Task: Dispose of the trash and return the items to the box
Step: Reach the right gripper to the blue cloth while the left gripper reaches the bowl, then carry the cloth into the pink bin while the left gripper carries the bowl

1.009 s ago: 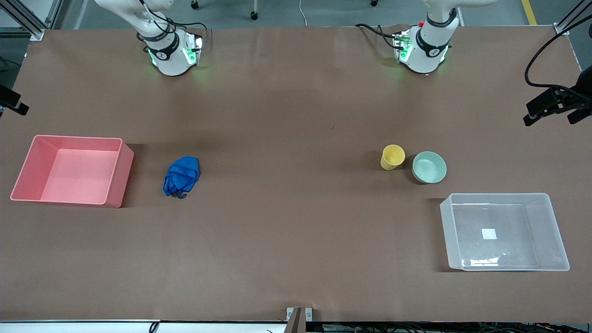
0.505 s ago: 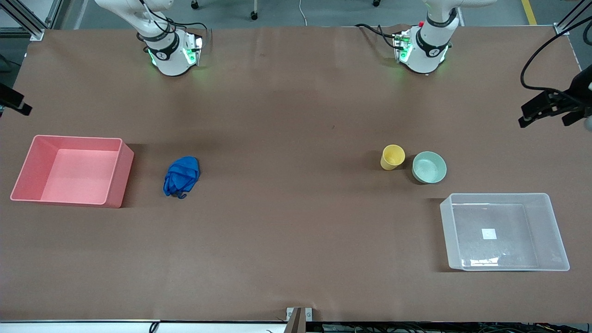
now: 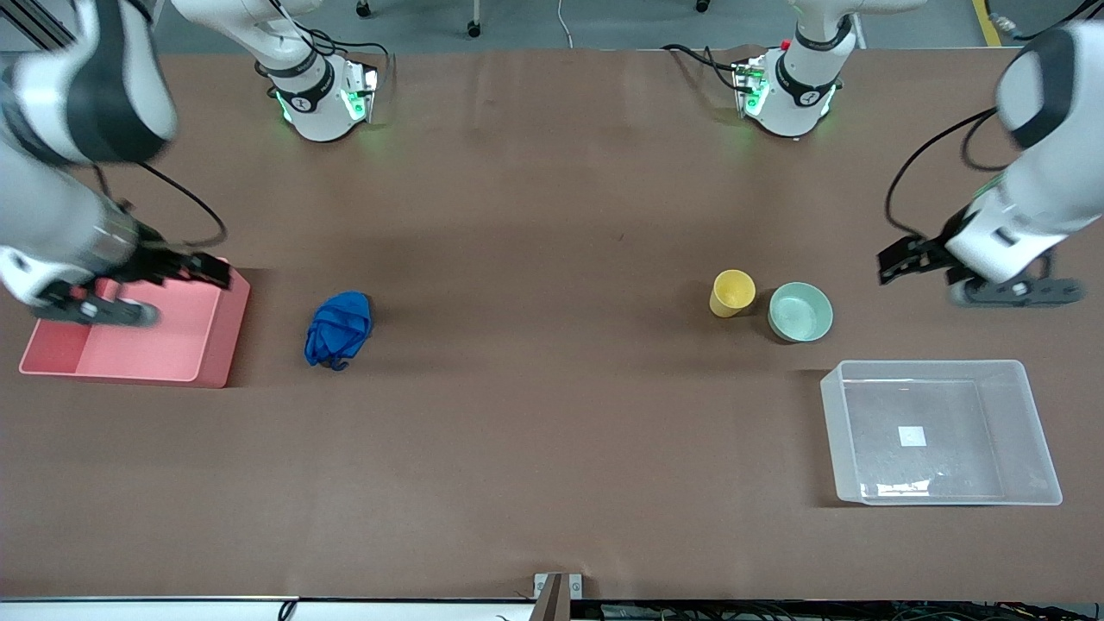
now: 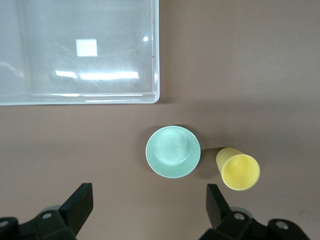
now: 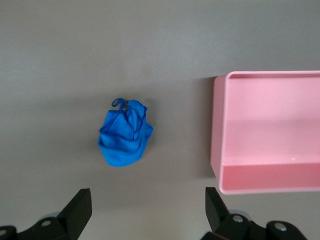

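The blue cloth wad (image 3: 338, 329) lies on the table beside the pink bin; it also shows in the right wrist view (image 5: 125, 137). The yellow cup (image 3: 732, 293) and the mint-green bowl (image 3: 800, 311) stand side by side, upright, farther from the front camera than the clear box (image 3: 940, 366). The left wrist view shows the bowl (image 4: 173, 151), the cup (image 4: 238, 171) and the box (image 4: 156, 60) with its white label. My left gripper (image 3: 890, 263) hangs open and empty over the table beside the bowl (image 4: 149, 205). My right gripper (image 3: 216, 272) hangs open and empty over the pink bin's corner (image 5: 148, 207).
The pink bin (image 3: 216, 345) stands empty at the right arm's end of the table; it also shows in the right wrist view (image 5: 217, 135). The two arm bases stand along the table edge farthest from the front camera.
Both arms have swung into view from the table's ends. The right gripper now hangs over the pink bin's corner, the left over the table beside the bowl. The objects have not moved.
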You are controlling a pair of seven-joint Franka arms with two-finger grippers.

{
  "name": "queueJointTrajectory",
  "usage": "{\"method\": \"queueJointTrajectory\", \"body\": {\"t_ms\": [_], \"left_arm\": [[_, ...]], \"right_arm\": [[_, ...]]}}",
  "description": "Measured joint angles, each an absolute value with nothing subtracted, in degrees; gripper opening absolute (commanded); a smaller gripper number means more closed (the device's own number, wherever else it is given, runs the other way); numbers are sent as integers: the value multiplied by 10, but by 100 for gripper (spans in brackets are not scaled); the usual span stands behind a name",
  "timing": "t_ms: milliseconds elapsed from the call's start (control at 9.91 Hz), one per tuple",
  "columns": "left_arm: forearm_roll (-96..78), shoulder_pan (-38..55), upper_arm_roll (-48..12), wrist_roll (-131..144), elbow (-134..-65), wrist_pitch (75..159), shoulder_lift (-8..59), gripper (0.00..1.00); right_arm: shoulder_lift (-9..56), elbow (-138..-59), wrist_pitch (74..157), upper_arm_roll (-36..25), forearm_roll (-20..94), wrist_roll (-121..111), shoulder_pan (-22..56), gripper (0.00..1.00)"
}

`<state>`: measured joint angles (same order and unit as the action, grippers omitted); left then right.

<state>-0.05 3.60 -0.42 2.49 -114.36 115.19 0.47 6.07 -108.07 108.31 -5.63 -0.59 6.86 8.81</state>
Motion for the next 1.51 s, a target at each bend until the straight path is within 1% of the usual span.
{"method": "queueJointTrajectory", "body": {"t_ms": [202, 303, 404, 606, 706, 807, 908, 1009, 1211, 1312, 1413, 1514], "left_arm": [[-1, 36, -4, 24, -1284, 1322, 10, 100], [-1, 35, -3, 24, -1335, 1390, 22, 99], [-1, 35, -3, 24, -1365, 1444, 44, 96], [-1, 35, -3, 24, -1380, 1520, 104, 94], [-1, 35, -3, 24, -1380, 1549, 133, 92], [-1, 34, -3, 24, -1379, 1572, 157, 79], [-1, 34, -3, 24, -1379, 1591, 174, 3], [-1, 32, -3, 24, -1379, 1602, 186, 0], [-1, 29, -3, 12, -1379, 1606, 189, 0], [-1, 29, -2, 10, -1379, 1606, 189, 0], [-1, 27, -2, 10, -1380, 1606, 187, 0], [-1, 26, -2, 6, -1381, 1605, 181, 0]], "right_arm": [[81, -1207, 1243, -56, -6, 69, 98, 100], [100, -1249, 1313, -56, -6, 69, 107, 100], [124, -1274, 1377, -56, -6, 75, 119, 100], [183, -1287, 1473, -55, -6, 111, 150, 100], [209, -1287, 1502, -55, -6, 137, 177, 100], [227, -1287, 1520, -55, -6, 151, 197, 97], [236, -1288, 1530, -56, -7, 153, 205, 87], [237, -1289, 1531, -59, -19, 153, 205, 75], [237, -1290, 1532, -67, -61, 153, 200, 54], [237, -1291, 1535, -69, -80, 153, 192, 35], [237, -1294, 1546, -70, -91, 153, 179, 5], [237, -1296, 1554, -70, -92, 153, 173, 1]]}}
